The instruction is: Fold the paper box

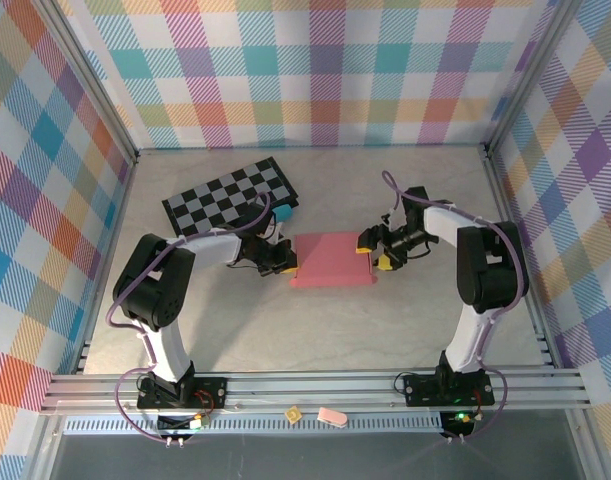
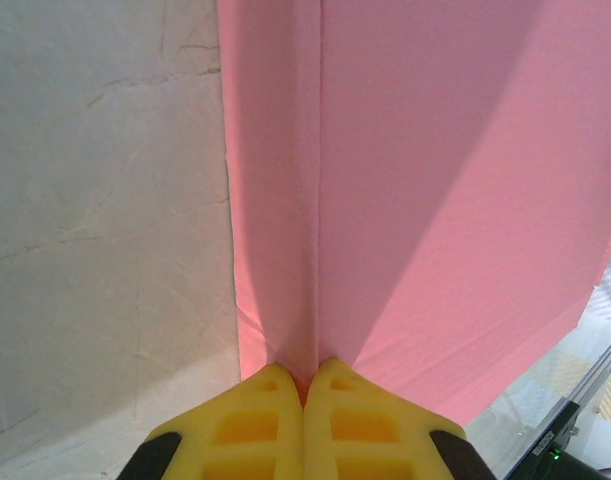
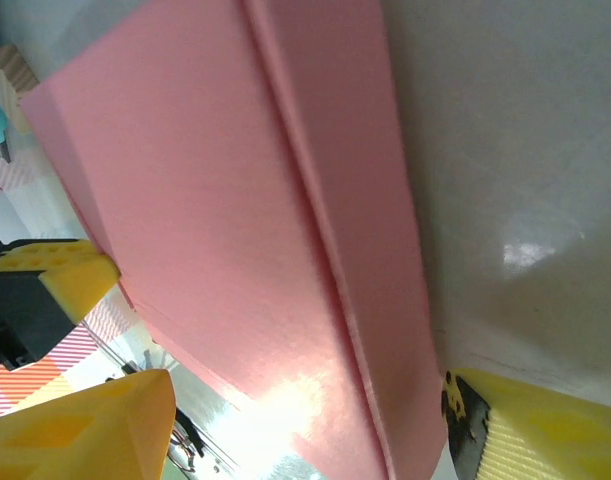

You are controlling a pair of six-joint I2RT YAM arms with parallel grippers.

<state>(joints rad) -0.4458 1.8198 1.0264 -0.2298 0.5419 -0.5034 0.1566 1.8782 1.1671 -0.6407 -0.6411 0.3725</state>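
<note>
The pink paper box (image 1: 330, 260) stands with its lid down in the middle of the table. My left gripper (image 1: 285, 262) is at its left edge, shut on a raised fold of the box (image 2: 315, 300), the yellow fingertips (image 2: 270, 395) pinching the pink card between them. At the box's right edge is my right gripper (image 1: 377, 252), open, with its yellow fingers (image 3: 95, 420) spread on either side of the box's (image 3: 245, 220) edge and not touching it.
A black-and-grey checkered board (image 1: 229, 196) lies behind the left arm, with a small teal bar (image 1: 283, 211) at its near right corner. Checked walls close in the table on three sides. Small yellow and pink bits (image 1: 330, 415) sit on the front rail.
</note>
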